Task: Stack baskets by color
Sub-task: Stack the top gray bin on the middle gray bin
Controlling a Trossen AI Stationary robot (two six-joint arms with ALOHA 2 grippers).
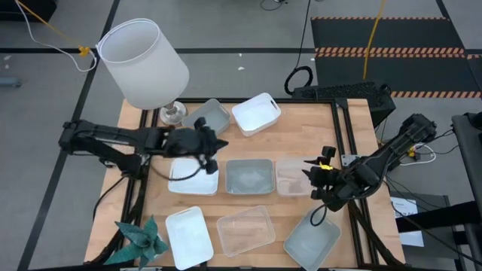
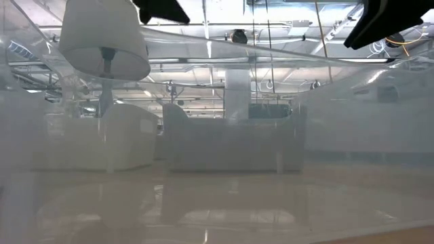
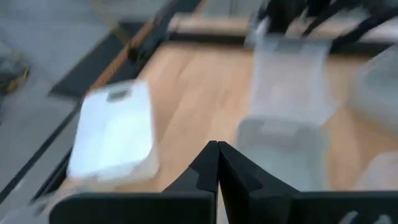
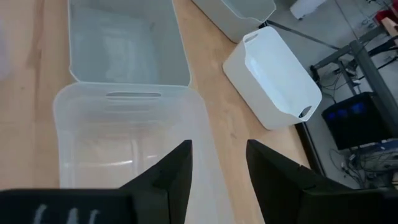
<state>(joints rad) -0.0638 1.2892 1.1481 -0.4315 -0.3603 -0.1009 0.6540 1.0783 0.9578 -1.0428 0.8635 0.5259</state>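
Observation:
Several baskets lie on the wooden table. A white one point(image 1: 256, 113) and a grey-blue one point(image 1: 211, 114) stand at the far edge. A white point(image 1: 188, 181), a grey-blue point(image 1: 250, 177) and a clear one point(image 1: 292, 177) form the middle row. A white point(image 1: 188, 235), a clear point(image 1: 245, 229) and a grey-blue one point(image 1: 312, 241) stand near the front. My left gripper point(image 1: 213, 147) hangs shut above the middle white basket point(image 3: 115, 134). My right gripper point(image 4: 217, 158) is open above the long rim of the middle clear basket point(image 4: 124, 143) and holds nothing.
A large white lampshade point(image 1: 143, 64) on a lamp stands at the table's far left corner. A teal plant-like object point(image 1: 139, 241) sits at the near left corner. A translucent basket wall point(image 2: 217, 156) fills the low view.

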